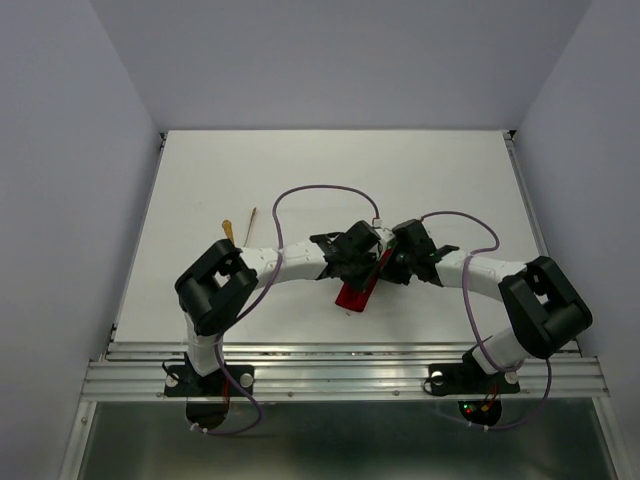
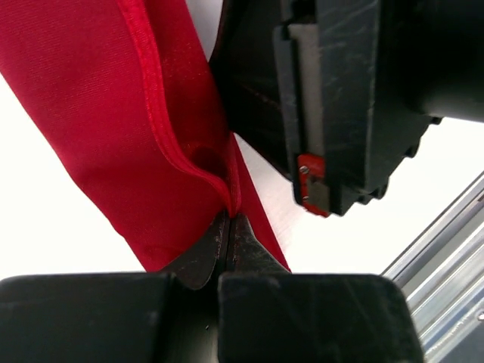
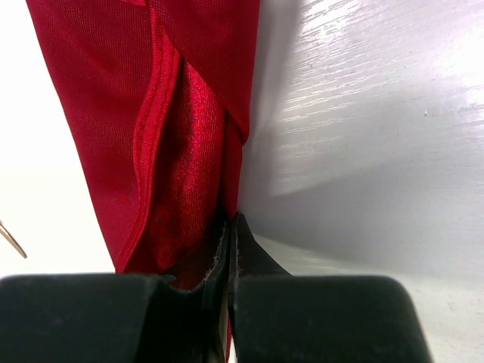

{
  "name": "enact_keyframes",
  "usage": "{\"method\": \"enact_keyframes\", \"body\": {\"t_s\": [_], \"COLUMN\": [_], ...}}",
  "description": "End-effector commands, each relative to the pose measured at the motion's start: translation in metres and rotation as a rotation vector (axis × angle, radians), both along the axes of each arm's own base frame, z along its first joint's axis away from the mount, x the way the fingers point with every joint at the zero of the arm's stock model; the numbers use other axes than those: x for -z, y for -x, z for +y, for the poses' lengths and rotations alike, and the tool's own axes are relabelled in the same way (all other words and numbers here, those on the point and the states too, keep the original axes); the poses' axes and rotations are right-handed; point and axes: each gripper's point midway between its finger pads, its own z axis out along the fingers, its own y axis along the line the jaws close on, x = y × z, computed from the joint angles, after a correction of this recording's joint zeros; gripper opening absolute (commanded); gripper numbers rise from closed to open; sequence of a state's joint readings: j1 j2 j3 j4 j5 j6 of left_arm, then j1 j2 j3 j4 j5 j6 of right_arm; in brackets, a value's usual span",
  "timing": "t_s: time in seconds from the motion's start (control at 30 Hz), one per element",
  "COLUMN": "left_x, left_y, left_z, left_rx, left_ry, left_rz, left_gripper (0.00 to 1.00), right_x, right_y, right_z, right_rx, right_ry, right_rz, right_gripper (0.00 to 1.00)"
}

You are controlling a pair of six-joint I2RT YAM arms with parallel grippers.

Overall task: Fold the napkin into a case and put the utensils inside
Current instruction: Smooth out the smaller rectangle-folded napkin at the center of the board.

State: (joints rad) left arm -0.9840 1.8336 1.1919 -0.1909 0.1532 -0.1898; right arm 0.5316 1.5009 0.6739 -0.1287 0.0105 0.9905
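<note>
Left gripper (image 2: pixel 228 229) and right gripper (image 3: pixel 229 227) both pinch the napkin (image 2: pixel 83 113) at its edge. It is limp, light cloth, likely to sag, and the stitched hem (image 2: pixel 147 91) looks the firmest hold.

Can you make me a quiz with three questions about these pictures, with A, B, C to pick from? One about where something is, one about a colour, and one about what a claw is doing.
1. Where are the utensils?
A) inside the napkin
B) on the table, away from the napkin
C) in a claw

2. What colour is the napkin?
A) blue
B) red
C) yellow

3. What is the left claw doing?
A) staying wide open
B) holding a fork
C) pinching shut on the napkin

Answers:
1 B, they lie on the white top to the napkin's left, with no claw near them.
2 B, every view shows bright red cloth.
3 C, its wrist view shows it closed on a cloth edge.
</note>
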Motion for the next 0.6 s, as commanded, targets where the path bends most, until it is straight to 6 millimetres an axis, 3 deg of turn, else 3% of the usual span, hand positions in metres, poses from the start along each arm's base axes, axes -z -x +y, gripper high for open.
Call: {"method": "enact_keyframes", "body": {"t_s": [0.0, 0.3, 0.57], "left_x": [-0.016, -0.008, -0.011], "left_y": [-0.003, -0.021, -0.020], "left_z": [-0.018, -0.024, -0.027], "left_rx": [0.009, -0.062, -0.067], "left_ry": [0.061, 0.054, 0.082], "left_rz": [0.013, 0.028, 0.053], "left_gripper": [0.00, 0.00, 0.00], "right_x": [-0.011, -0.012, -0.012], "right_y": [-0.019, -0.017, -0.014], "right_z": [0.004, 0.006, 0.004], "right_rx": [0.013, 0.010, 0.014], "right_ry": [0.008, -0.006, -0.006], "right_rz": [-0.067, -0.062, -0.063], "right_gripper": [0.01, 0.01, 0.01]}}
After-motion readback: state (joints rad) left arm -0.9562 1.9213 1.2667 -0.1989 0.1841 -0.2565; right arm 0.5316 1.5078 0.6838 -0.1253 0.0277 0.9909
